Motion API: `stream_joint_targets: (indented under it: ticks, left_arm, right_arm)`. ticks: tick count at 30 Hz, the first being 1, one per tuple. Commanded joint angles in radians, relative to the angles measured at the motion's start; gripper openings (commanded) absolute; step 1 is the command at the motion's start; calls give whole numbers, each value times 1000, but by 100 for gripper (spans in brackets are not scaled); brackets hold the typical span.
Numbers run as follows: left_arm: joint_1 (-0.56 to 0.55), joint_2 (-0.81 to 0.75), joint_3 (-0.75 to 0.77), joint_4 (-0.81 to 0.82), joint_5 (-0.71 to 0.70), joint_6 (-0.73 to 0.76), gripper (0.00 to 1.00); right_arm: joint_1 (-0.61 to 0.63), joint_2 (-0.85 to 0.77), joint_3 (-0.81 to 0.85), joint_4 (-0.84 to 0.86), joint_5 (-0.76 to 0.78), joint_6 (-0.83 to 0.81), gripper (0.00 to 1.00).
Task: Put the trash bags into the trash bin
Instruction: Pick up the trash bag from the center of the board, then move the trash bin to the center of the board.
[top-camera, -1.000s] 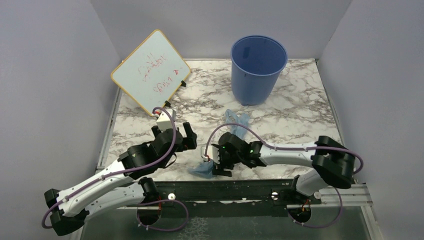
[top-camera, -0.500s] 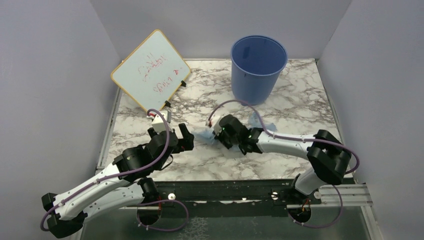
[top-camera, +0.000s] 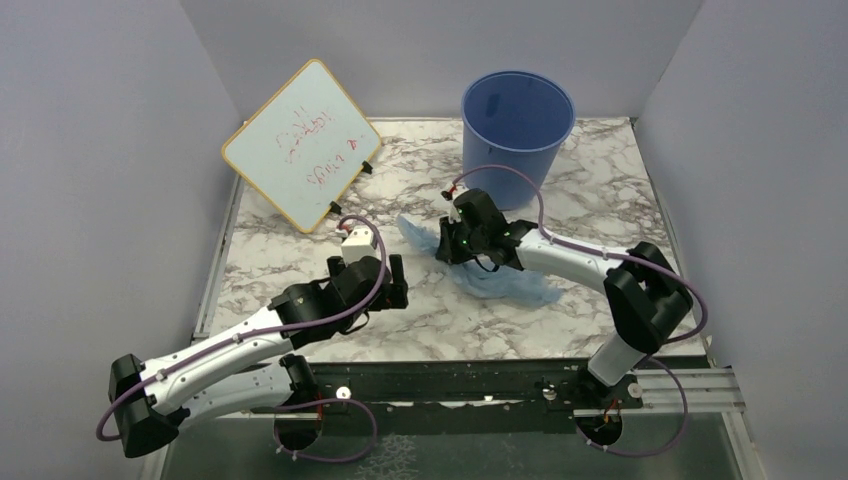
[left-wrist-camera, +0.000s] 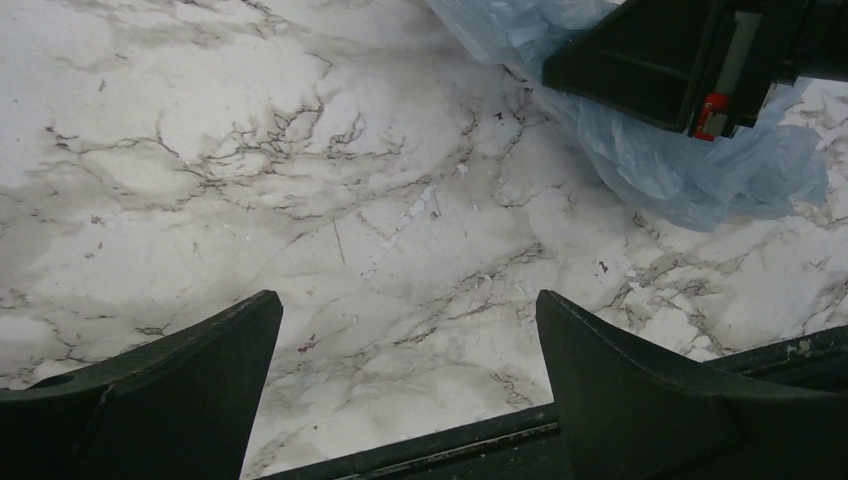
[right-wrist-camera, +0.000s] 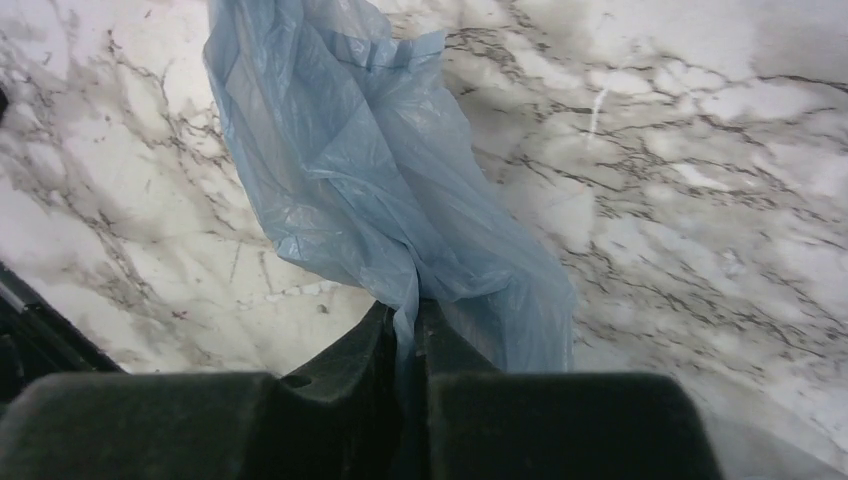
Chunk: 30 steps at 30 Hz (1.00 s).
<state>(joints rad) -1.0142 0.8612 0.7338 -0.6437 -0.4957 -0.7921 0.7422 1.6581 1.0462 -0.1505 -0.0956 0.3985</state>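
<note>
1. We see the trash bag (right-wrist-camera: 360, 170) as a thin, translucent light-blue film. It is crinkled and gathered into a loose, long bundle with sharp creases, and the surface pattern shows faintly through its thinner edges.
2. From above, the trash bag (top-camera: 505, 280) sits near the middle of the surface, in front of the trash bin (top-camera: 510, 170) and apart from it. One end reaches left of the right gripper and the rest trails under the right forearm. We cannot tell how much of it rests on the surface.
3. The right gripper (right-wrist-camera: 405, 320) is clamped on a fold of the bag, its two fingers pressed together with only the film between them. In the top view the right gripper (top-camera: 455, 248) is just in front of the bin.
4. The left gripper (left-wrist-camera: 410, 310) has its fingers wide apart over bare surface, with nothing between them. The bag (left-wrist-camera: 680, 170) lies ahead and to the right of it, untouched. Overhead, the left gripper (top-camera: 368, 282) is to the left of the bag.
5. The trash bin is a round, solid blue bucket with tapered sides. It stands upright at the far side with its mouth open upward.
6. The surface (top-camera: 610, 215) is white with grey marble veining. A black rail (top-camera: 450, 375) runs along its near edge.
7. A whiteboard (top-camera: 300, 140) with red writing leans tilted at the far left corner.
8. Plain pale grey walls (top-camera: 100, 150) enclose the left, right and back.
</note>
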Motion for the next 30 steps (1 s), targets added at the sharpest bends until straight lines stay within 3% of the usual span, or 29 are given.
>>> stream_joint_targets:
  ticks: [1, 5, 9, 12, 16, 21, 30]
  left_arm:
    - [4, 38, -4, 61, 73, 20, 99]
    - [4, 44, -23, 88, 91, 16, 99]
    - [5, 40, -22, 101, 106, 25, 99]
    - [5, 31, -20, 101, 95, 25, 99]
    - [5, 12, -27, 105, 90, 16, 99]
    - [5, -29, -45, 103, 92, 10, 99]
    - [5, -58, -51, 101, 92, 4, 99]
  right_arm:
    - [5, 60, 52, -52, 131, 95, 1]
    - [-23, 55, -27, 63, 353, 83, 1]
    - [-31, 71, -110, 315, 569, -71, 1]
    - [-43, 132, -94, 436, 596, -252, 1]
    - [-82, 249, 29, 398, 625, -435, 1]
    - [-118, 350, 91, 495, 693, -621, 1]
    - [-178, 450, 210, 472, 718, -659, 1]
